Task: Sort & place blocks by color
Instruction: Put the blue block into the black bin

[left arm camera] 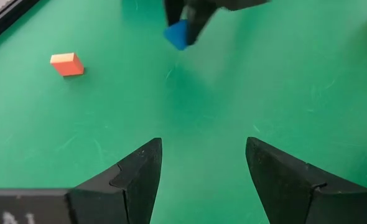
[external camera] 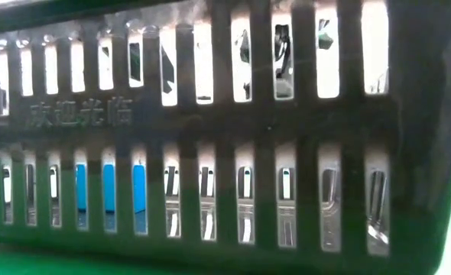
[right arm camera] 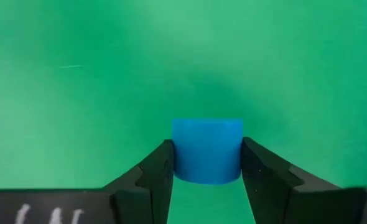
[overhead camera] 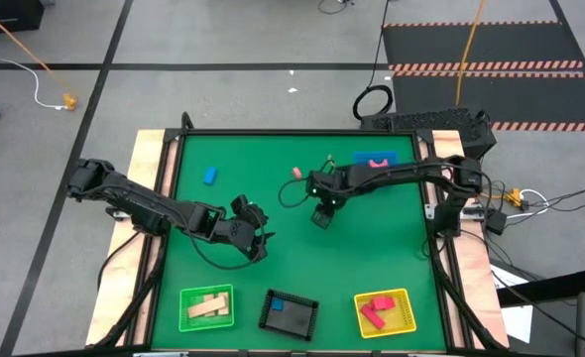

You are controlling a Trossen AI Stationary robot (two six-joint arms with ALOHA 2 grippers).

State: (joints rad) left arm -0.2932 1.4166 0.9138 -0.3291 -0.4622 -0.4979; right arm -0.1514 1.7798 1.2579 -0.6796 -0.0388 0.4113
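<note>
Blocks sit in many spots on the green table (overhead camera: 372, 258), and one blue block (right arm camera: 207, 150) is pinched between the two dark fingers of the right gripper (overhead camera: 321, 216), which hangs over the middle of the table. From the other arm's camera that same blue block (left arm camera: 178, 34) shows at the tip of the right gripper, up off the green top. The left gripper (overhead camera: 256, 241) is near the middle too, a bit closer to the front trays, and its fingers (left arm camera: 137, 177) are spread apart with nothing between them. A second blue block (overhead camera: 210, 176) lies on its own at the back left part of the table. A small orange block (overhead camera: 297, 173) lies near the back middle, just beside the right arm. A flat blue tray (overhead camera: 382, 159) at the back right has a pink block (overhead camera: 376, 162) on it. Along the front edge are three mesh trays. The green tray (overhead camera: 185, 319) on the left holds tan wood blocks (overhead camera: 209, 307). The black tray (overhead camera: 309, 308) in the middle holds a blue block (overhead camera: 289, 319). The yellow tray (overhead camera: 408, 309) on the right holds red blocks (overhead camera: 376, 310). The low camera looks right into the dark wall of the black tray (external camera: 409, 137), and some blue shows through its slots.
</note>
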